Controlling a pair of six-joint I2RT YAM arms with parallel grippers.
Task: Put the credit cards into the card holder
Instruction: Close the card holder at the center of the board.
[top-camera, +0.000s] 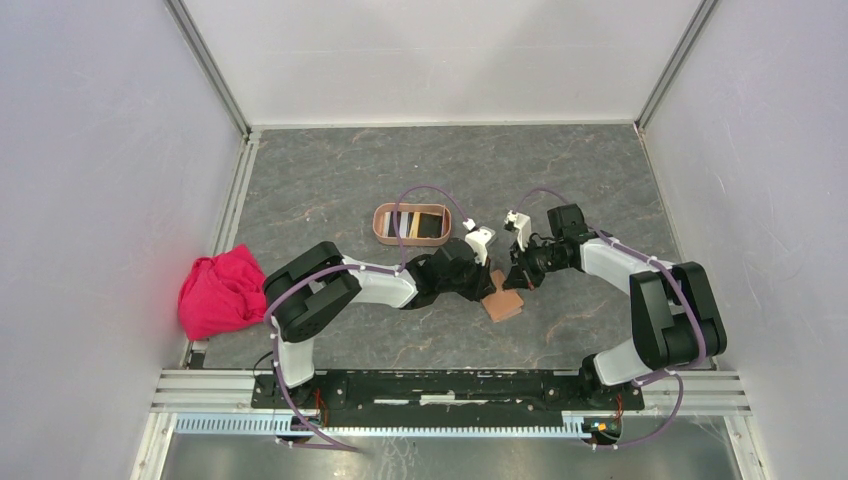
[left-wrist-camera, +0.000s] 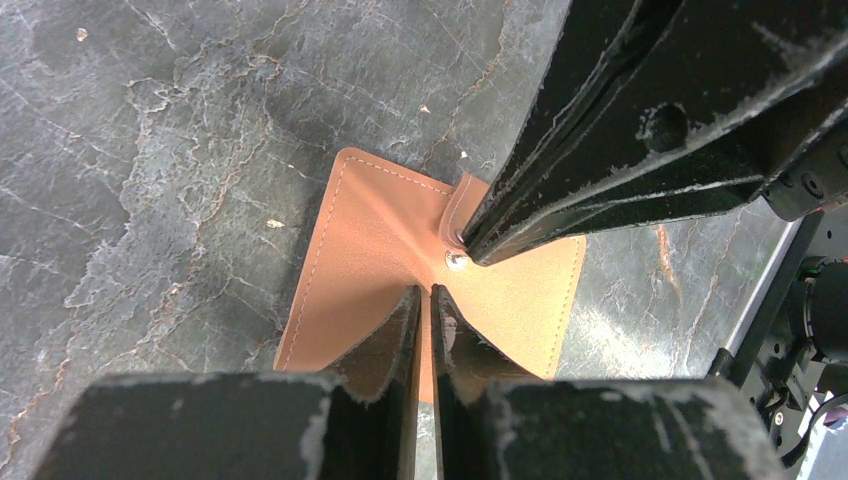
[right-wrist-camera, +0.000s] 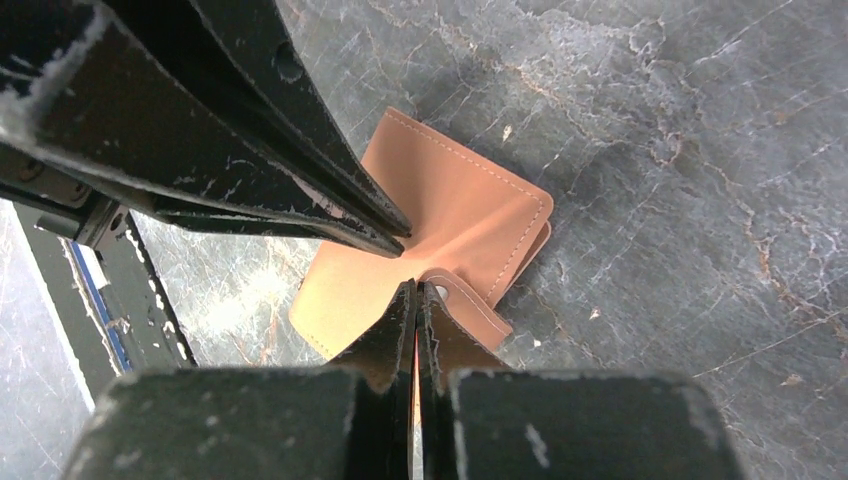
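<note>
Between pale walls (top-camera: 100, 150), the card holder (top-camera: 379, 224) sits on grey marbled tabletop (top-camera: 330, 180).

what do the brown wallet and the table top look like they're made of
wallet: looks like tan leather or faux leather, smooth and matte; stitching runs along its edges, it creases softly, and it carries a shiny metal snap.
table top: dark grey stone look with pale veins and a slight sheen; real stone or printed laminate, cannot tell.
</note>
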